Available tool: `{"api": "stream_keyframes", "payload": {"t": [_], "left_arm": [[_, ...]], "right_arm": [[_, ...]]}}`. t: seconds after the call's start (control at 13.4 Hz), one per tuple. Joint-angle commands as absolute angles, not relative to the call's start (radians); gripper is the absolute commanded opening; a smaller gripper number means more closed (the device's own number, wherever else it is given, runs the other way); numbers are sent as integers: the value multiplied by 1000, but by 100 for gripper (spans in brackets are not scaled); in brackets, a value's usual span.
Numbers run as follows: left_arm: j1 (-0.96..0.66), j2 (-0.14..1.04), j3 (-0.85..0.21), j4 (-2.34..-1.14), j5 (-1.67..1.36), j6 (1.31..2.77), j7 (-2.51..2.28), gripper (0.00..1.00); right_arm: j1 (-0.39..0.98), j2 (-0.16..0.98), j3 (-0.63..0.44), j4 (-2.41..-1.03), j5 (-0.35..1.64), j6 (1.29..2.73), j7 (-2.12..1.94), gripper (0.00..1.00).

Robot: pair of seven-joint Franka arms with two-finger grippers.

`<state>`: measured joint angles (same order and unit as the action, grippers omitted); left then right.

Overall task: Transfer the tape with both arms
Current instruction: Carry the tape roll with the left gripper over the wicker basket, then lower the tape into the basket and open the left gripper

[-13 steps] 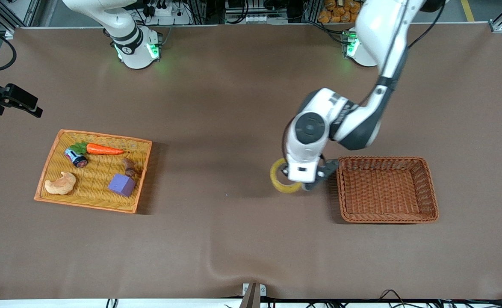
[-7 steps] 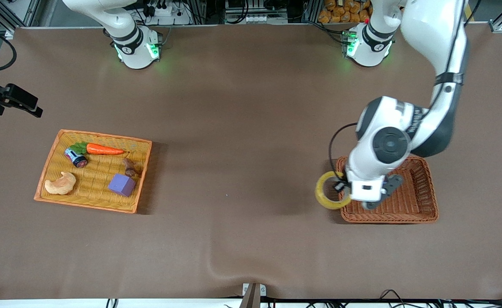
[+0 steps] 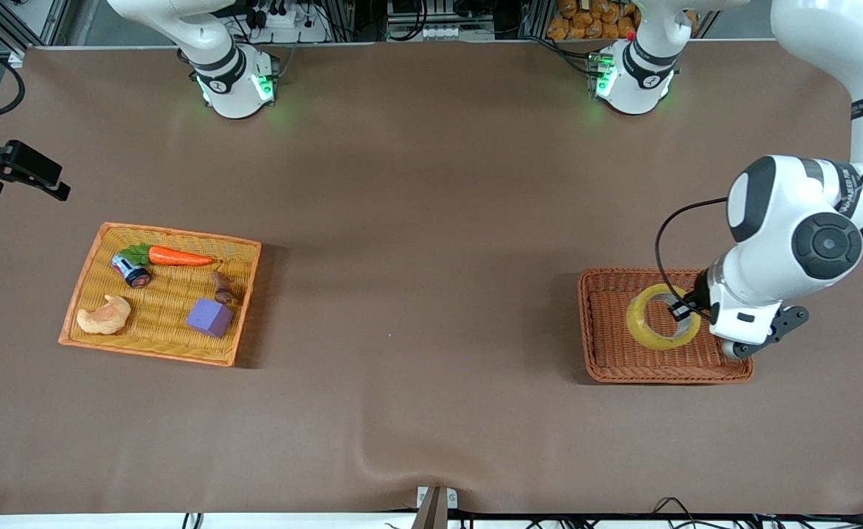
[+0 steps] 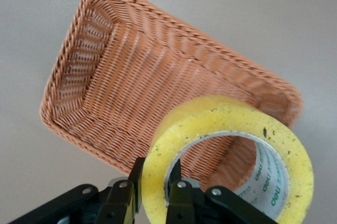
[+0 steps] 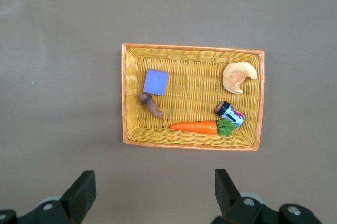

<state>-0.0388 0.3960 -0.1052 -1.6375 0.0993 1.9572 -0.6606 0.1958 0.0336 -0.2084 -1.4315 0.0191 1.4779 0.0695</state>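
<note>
Bench: a wide brown cloth-covered bench (image 3: pixel 417 191), with cables and metal framing along the edge where the two arm bases stand.
Left claw: the black two-finger left claw (image 4: pixel 154 195) hangs over the brown woven wicker basket (image 3: pixel 608 360) at the left arm's end of the bench, clamped tight on the wall of the tape roll, one finger (image 4: pixel 122 203) outside the ring and one inside it.
Tape: the yellow translucent ring-shaped roll of tape with a grey inner core (image 3: pixel 663 317) sits in the left claw's grip, up in the air over the basket's inside; the basket floor shows through its hole.
Writing: green "deli" lettering repeats around the grey core, readable in the left wrist view (image 4: pixel 263 174).
Right claw: the black right claw (image 5: pixel 152 195) waits with its fingers spread wide and nothing between them, high over the orange-rimmed yellow woven tray (image 5: pixel 192 55) at the right arm's end.
Below the right claw, in the tray: a purple cube (image 5: pixel 156 81), a small brown lump (image 5: pixel 150 104), an orange carrot with green leaves (image 5: pixel 196 126), a small blue can (image 5: pixel 230 114) and a pale orange croissant-shaped piece (image 5: pixel 239 75).
</note>
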Motion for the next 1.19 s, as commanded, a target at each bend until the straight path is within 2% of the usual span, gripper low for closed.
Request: {"api": "stream_keyframes", "payload": {"t": [0.0, 0.52, 0.67, 1.04, 1.12], "left_arm": [[9, 298, -124, -1817, 126, 2102, -623, 0], [55, 287, -123, -2071, 213, 2420, -621, 0], [89, 308, -124, -2094, 261, 2473, -621, 0], [103, 365, -124, -2085, 298, 2494, -620, 0], [103, 368, -126, -2080, 298, 2493, -623, 20]], "right_arm": [[178, 44, -198, -1407, 0, 1460, 54, 100], [186, 48, -196, -1411, 0, 1459, 55, 100], [189, 48, -195, -1413, 2, 1450, 54, 100], [193, 51, -192, -1410, 3, 1450, 57, 100], [192, 51, -190, -1410, 3, 1450, 57, 100]]}}
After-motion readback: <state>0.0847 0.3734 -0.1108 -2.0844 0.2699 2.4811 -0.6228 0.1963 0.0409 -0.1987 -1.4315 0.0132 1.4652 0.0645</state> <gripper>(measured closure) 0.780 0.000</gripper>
